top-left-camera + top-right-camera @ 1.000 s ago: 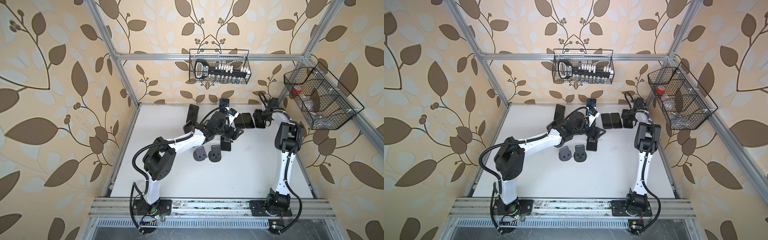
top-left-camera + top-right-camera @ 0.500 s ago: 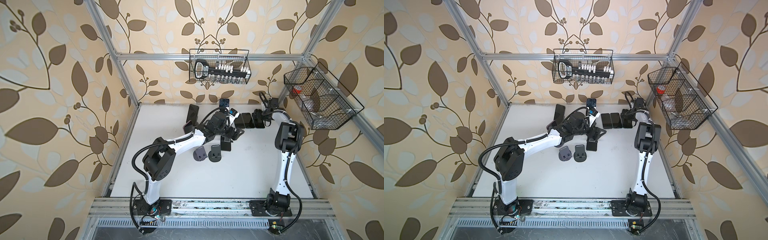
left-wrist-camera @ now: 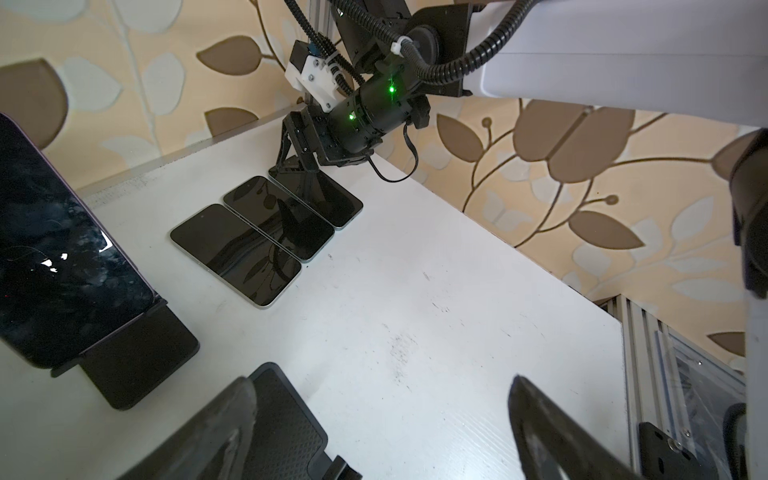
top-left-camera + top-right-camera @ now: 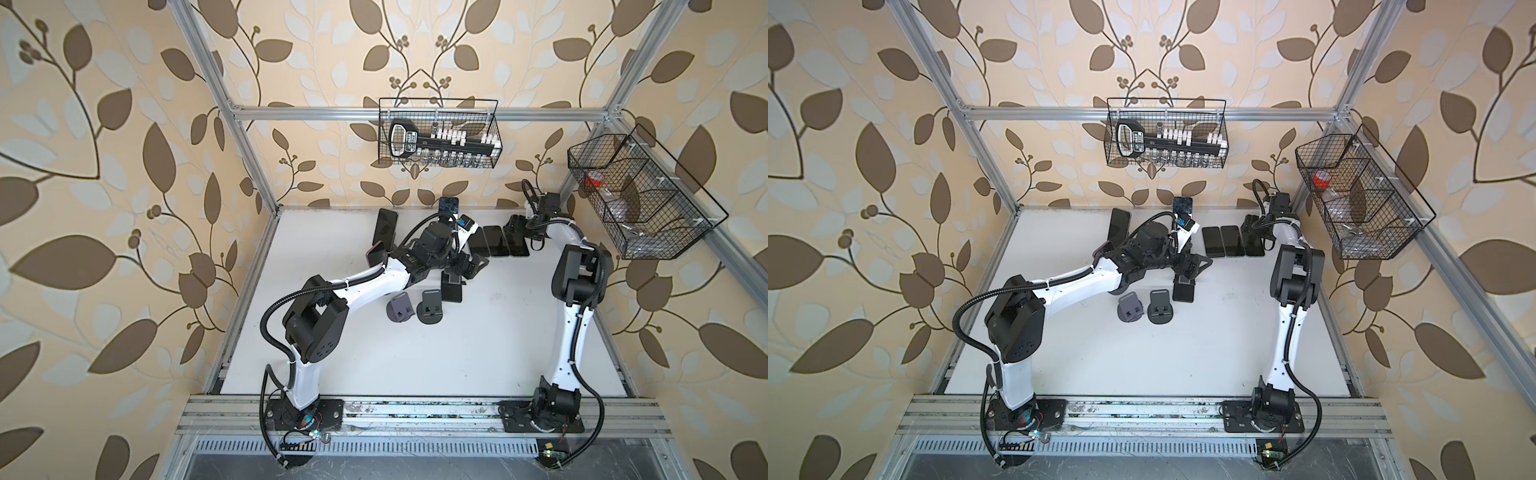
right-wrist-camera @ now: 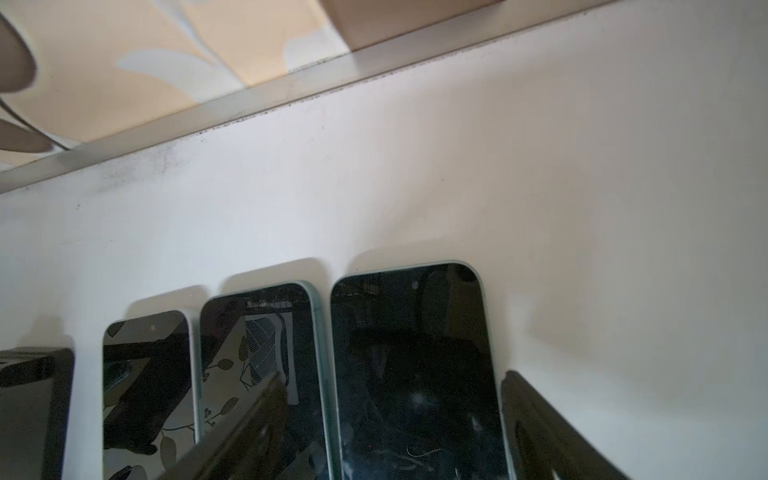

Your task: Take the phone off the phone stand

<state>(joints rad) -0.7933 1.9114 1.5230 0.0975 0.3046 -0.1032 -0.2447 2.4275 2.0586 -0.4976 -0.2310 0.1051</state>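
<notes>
The phone (image 3: 70, 257), dark-screened, leans tilted in its black phone stand (image 3: 141, 357) on the white bench (image 3: 436, 291). It is near the row of three phones (image 3: 266, 237) that lie flat, side by side and touching — off the row's end farthest from the right hand. The left hand (image 3: 380, 386) hangs well above the bench near the phone stand, wide, with only bench between its fingers (image 3: 540, 440) and clear of the phone. A dark ribbed plate (image 3: 278, 419) lies by one finger, on the stand's side. The right hand (image 5: 395, 376) is down at the row's other end, with a finger at either side of the end phone (image 5: 415, 332); I cannot tell whether they grip it. In a top view an empty grey stand (image 4: 401, 308) and a second empty stand (image 4: 432, 305) sit beyond the left hand from the row, and another phone (image 4: 385, 224) stands propped farther off. Against the views a second old, the left hand looks unmoved — the right hand has shifted only slightly by the row.
</notes>
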